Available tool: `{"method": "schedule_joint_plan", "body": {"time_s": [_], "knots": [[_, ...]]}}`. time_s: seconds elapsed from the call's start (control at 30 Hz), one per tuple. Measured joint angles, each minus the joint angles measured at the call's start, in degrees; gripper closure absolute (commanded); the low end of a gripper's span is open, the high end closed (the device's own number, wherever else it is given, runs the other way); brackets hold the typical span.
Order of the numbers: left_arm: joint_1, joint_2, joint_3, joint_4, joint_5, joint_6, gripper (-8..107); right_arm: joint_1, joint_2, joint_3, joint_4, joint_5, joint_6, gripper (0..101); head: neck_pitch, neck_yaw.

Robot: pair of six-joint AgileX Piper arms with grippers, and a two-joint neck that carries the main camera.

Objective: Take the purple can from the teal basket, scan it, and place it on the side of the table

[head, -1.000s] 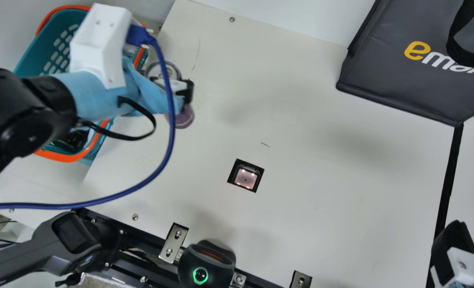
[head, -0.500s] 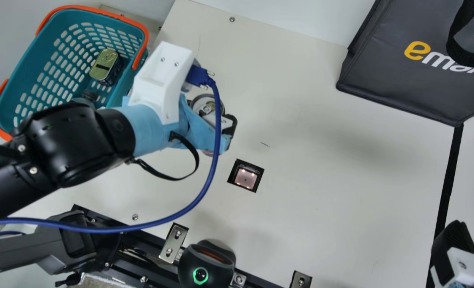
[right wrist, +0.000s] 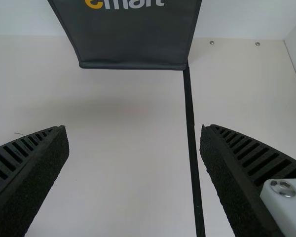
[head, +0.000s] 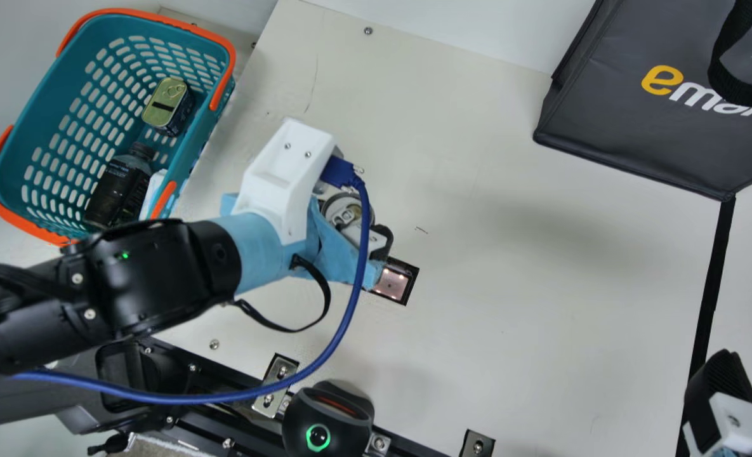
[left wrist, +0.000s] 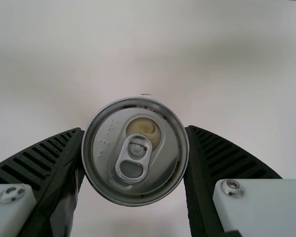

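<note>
Beside the table's left edge, a teal basket holds a dark bottle and a tin. The left gripper clamps its jaws on the purple can over the table, near the scanner window. A dark bag sits at the far edge; the right gripper, jaws apart, hangs toward the near right corner.
</note>
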Motion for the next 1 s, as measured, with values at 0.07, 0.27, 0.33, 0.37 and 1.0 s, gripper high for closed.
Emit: {"method": "schedule_joint_plan", "body": {"time_s": [0.07,0.27,0.33,0.37,1.0], "knots": [[-0.98,0.0,0.76,0.44,-0.45,-1.2,107,0.0,0.0,0.0,0.0,0.0,0.0,6,0.0,0.0],[-3.7,0.12,2.97,1.93,-2.65,-4.39,107,0.0,0.0,0.0,0.0,0.0,0.0,6,0.0,0.0],[-4.38,0.12,3.55,2.36,-3.19,-5.47,107,0.0,0.0,0.0,0.0,0.0,0.0,6,0.0,0.0],[-4.81,0.23,3.98,2.66,-3.58,-6.18,107,0.0,0.0,0.0,0.0,0.0,0.0,6,0.0,0.0],[-9.81,1.06,11.63,12.53,-13.81,-18.92,107,0.0,0.0,0.0,0.0,0.0,0.0,6,0.0,0.0]]}}
